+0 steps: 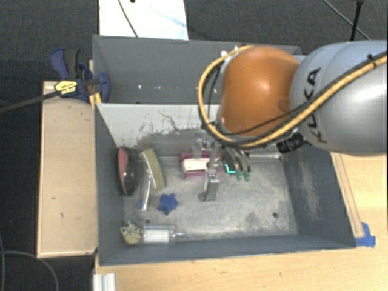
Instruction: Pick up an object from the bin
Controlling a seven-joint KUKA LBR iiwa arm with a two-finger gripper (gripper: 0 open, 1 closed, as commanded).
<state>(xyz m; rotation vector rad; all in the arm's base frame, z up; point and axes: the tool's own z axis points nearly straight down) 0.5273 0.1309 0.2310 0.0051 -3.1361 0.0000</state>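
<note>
Gripper (213, 185) low at centre of grey bin (315, 199)
A purple-and-white block (194, 164) lies just to its upper left; open or closed, one cannot tell.

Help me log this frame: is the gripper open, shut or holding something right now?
Gripper: cannot be told whether open or closed; it is down in the bin, beside a magenta and white block.

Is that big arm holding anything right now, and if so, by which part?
That cannot be told. The gripper hangs low near the middle of the bin, right beside a small pink and white block, with nothing clearly in its grasp.
</note>
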